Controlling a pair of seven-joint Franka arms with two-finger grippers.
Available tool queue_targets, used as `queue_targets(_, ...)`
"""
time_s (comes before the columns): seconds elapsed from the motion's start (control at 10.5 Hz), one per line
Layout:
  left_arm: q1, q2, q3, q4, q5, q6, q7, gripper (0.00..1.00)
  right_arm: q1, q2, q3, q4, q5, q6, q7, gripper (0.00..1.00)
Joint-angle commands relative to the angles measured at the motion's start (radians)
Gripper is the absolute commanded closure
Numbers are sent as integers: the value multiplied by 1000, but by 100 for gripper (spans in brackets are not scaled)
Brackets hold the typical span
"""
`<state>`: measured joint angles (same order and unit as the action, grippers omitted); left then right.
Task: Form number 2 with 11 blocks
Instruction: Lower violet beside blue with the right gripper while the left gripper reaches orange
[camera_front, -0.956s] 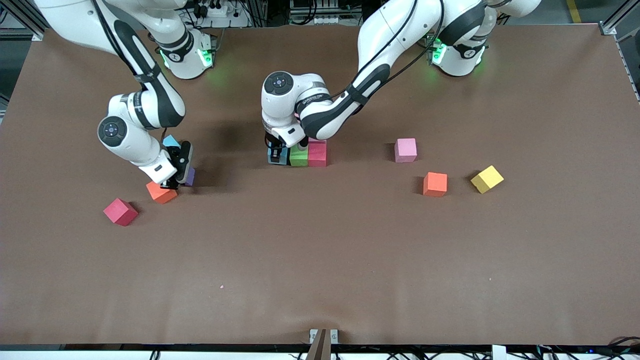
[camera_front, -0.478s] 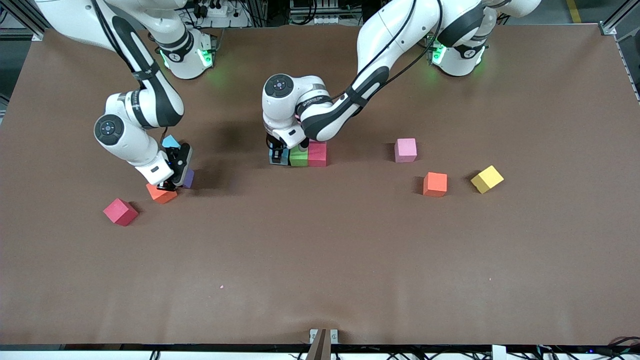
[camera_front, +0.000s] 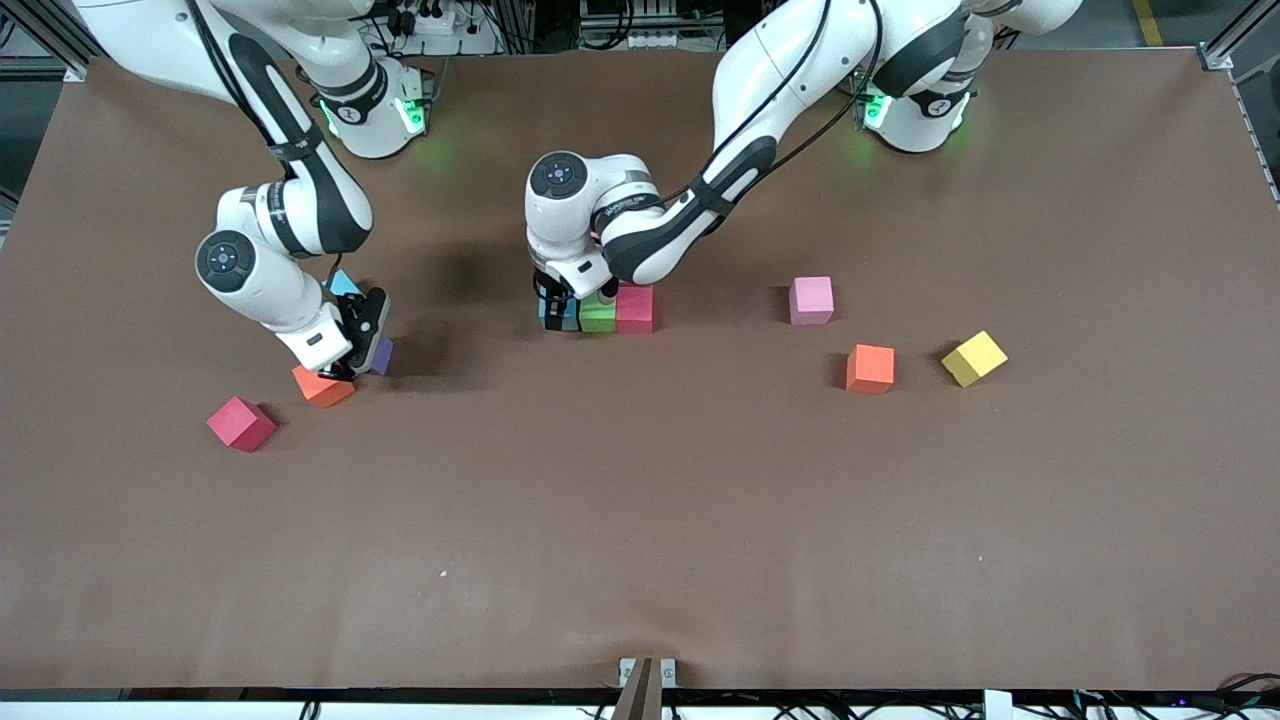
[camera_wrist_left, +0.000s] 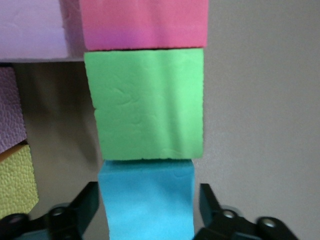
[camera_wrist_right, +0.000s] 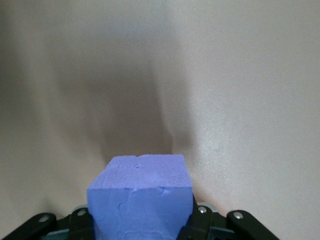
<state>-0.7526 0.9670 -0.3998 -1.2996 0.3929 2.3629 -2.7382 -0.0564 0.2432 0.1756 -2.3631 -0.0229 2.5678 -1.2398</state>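
A row of three blocks lies mid-table: light blue (camera_front: 556, 318), green (camera_front: 598, 313) and deep pink (camera_front: 634, 307). My left gripper (camera_front: 559, 305) stands open astride the light blue block (camera_wrist_left: 146, 200), with a gap at each finger. In the left wrist view the green block (camera_wrist_left: 150, 105) and the pink one (camera_wrist_left: 145, 25) follow in line. Lilac (camera_wrist_left: 30, 30), pink (camera_wrist_left: 10, 110) and yellow (camera_wrist_left: 17, 180) blocks lie beside the row; the arm hides them in the front view. My right gripper (camera_front: 360, 348) is shut on a purple block (camera_wrist_right: 141, 195), low over the table by an orange block (camera_front: 322, 386).
Loose blocks: light blue (camera_front: 343, 283) and red (camera_front: 240, 423) toward the right arm's end; pink (camera_front: 811, 300), orange (camera_front: 870, 368) and yellow (camera_front: 974, 358) toward the left arm's end. The brown table (camera_front: 640, 540) stretches bare nearer the front camera.
My left gripper has opened and let go of the light blue block, which now rests beside the green one. My right gripper, still holding the purple block, has shifted only slightly.
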Motion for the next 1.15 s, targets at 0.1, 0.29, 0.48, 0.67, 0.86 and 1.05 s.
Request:
queue_targets(0.1, -11, -60, 15, 13, -32, -46, -92, 0, 1, 2, 7, 4, 9, -8, 16, 63)
queue_targets(0.29, 21, -120, 10, 5, -60, -100, -86, 0, 1, -7, 22, 4, 11, -18, 60, 63)
queue_targets(0.48, 77, -166, 3, -27, -60, -164, -78, 0, 3, -21, 79, 4, 11, -40, 200, 63)
queue_targets(0.67, 162, -284, -13, -174, -59, -175, -60, 0, 59, -13, 117, 25, 11, -41, 452, 63)
queue_targets(0.86, 289, -414, -52, -335, -59, -166, -22, 0, 130, -9, 117, 73, 11, -44, 751, 63)
queue_targets(1.05, 415, -427, -111, -389, -55, -168, 50, 0, 170, 11, 117, 141, 11, -63, 982, 63)
